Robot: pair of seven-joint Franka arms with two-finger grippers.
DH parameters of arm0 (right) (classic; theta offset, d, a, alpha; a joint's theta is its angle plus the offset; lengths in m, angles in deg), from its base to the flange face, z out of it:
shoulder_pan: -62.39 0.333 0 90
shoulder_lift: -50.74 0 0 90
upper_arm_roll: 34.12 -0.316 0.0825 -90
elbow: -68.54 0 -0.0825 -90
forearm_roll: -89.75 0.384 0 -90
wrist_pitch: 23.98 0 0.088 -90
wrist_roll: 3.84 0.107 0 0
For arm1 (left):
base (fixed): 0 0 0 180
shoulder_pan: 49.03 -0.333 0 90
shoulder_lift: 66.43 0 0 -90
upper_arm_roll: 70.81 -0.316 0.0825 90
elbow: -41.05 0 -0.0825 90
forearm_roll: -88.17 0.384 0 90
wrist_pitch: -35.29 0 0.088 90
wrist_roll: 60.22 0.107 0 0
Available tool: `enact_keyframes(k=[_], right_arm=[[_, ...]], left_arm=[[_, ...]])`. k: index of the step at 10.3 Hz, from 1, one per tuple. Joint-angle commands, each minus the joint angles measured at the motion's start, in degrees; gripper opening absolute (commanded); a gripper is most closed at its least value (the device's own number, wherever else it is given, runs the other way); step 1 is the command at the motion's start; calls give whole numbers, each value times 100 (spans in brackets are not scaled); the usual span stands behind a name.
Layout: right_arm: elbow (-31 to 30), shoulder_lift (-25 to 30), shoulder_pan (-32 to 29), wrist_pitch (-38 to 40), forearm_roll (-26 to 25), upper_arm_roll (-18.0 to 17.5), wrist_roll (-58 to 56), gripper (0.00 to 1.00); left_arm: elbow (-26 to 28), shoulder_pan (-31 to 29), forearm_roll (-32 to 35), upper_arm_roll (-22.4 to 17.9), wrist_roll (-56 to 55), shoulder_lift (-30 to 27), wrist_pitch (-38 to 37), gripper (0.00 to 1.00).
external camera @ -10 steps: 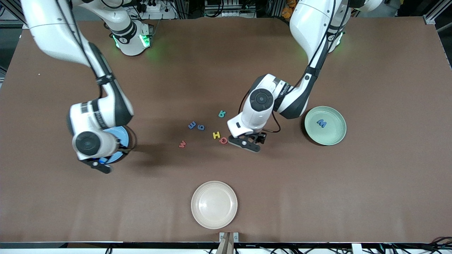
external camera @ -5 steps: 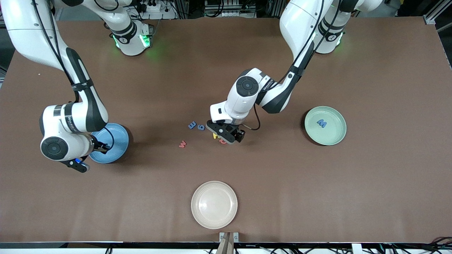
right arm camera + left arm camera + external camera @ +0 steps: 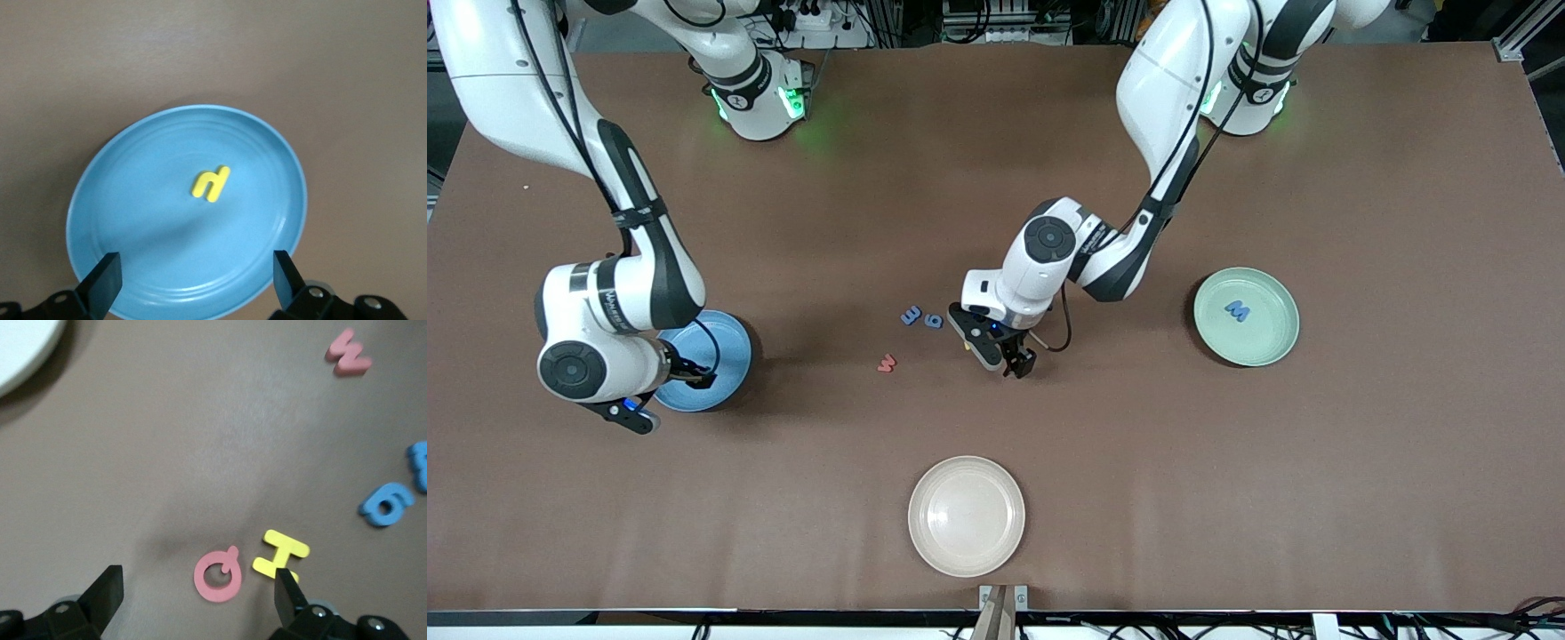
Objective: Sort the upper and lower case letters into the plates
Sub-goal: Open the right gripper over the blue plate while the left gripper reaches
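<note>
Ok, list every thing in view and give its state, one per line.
Left end effector: open, over red Q and yellow H.
Right end effector: open, over blue plate.
Blue plate: holds yellow h.
Green plate: holds blue M.
Beige plate: empty.

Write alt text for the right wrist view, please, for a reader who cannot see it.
A small yellow letter lies near the middle of a blue plate on a brown table. The open right gripper hangs over the plate, holding nothing.
</note>
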Motion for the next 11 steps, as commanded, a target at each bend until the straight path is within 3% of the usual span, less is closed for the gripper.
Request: enact_keyframes(k=[1, 2, 11], right_arm=[[-1747, 873, -100, -1662, -46, -42, 91, 100], [-2005, 937, -100, -2035, -54, -33, 143, 100], [-1964, 911, -48, -2066, -81, -33, 170, 100]], left_arm=[[-117, -8, 87, 57, 133, 114, 102, 100], [-117, -8, 87, 101, 115, 114, 102, 100], [-126, 1, 122, 110, 177, 351, 102, 100]])
